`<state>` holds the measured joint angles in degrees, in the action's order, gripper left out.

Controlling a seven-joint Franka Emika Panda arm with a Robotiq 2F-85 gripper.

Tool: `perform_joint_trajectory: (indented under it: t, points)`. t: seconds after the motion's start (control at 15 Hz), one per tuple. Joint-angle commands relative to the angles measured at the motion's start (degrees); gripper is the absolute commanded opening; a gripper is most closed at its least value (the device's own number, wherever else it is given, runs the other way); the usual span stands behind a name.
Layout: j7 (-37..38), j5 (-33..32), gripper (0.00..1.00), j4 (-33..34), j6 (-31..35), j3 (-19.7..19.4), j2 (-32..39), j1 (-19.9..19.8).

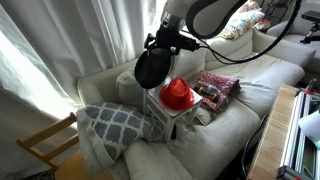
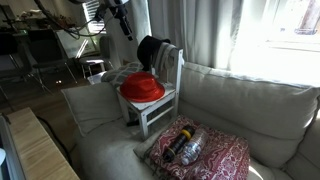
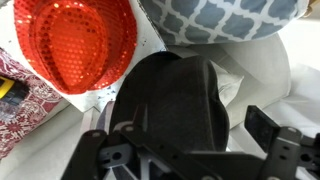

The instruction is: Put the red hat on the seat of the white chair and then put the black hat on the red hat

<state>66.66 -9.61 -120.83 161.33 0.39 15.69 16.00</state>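
The red hat (image 1: pixel 178 94) (image 2: pixel 142 87) (image 3: pixel 80 40) lies on the seat (image 2: pixel 163 101) of the white chair (image 1: pixel 171 122) (image 2: pixel 174 66). The black hat (image 1: pixel 152 68) (image 2: pixel 155 50) (image 3: pixel 175 95) stands on edge just behind and above the red hat, against the top of the chair's back. My gripper (image 1: pixel 163 45) (image 3: pixel 190 135) is right above the black hat. Its fingers are spread, and the right finger stands clear of the hat. The left fingertip shows faintly against the hat.
The chair stands on a pale sofa (image 1: pixel 250 85) (image 2: pixel 250 100). A red-patterned folded cloth (image 1: pixel 215 88) (image 2: pixel 205 150) with small items on it lies beside the chair. A grey patterned cushion (image 1: pixel 115 122) (image 3: pixel 220 20) lies on the other side. A light-wood chair (image 1: pixel 45 145) stands by the sofa's end.
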Motion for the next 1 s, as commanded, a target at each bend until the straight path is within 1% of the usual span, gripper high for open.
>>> perform_joint_trajectory:
  t: [0.0, 0.07, 0.13, 0.27, 0.4, 0.47, 0.6, 0.67, 0.73, 0.8, 0.87, 0.93]
  points:
    - [2.82, -4.20, 1.00, 4.59, 1.92, -2.53, 5.55, 2.16]
    - [2.88, -4.46, 1.00, 5.82, 1.55, -2.85, 6.58, 2.57]
    - [2.84, -4.46, 1.00, 7.11, 1.13, -4.29, 7.59, 3.99]
    - [3.10, -4.71, 1.00, 10.07, 0.12, -5.74, 9.79, 5.40]
    - [4.03, -5.80, 1.00, 12.80, -0.75, -8.32, 11.83, 7.38]
    - [4.77, -6.13, 0.98, 14.01, -1.75, -9.56, 12.61, 8.29]
    - [5.46, -6.24, 0.92, 15.93, -2.92, -10.85, 14.11, 9.16]
    - [5.80, -6.53, 0.85, 17.00, -3.75, -11.52, 14.93, 9.62]
    - [6.36, -6.85, 0.75, 17.96, -4.85, -12.16, 15.54, 10.11]
    - [6.27, -6.69, 0.62, 18.84, -5.81, -12.15, 16.23, 10.05]
    - [6.64, -7.01, 0.60, 19.72, -6.81, -12.44, 16.82, 10.25]
    - [6.76, -7.09, 0.53, 20.55, -7.82, -12.46, 17.34, 10.19]
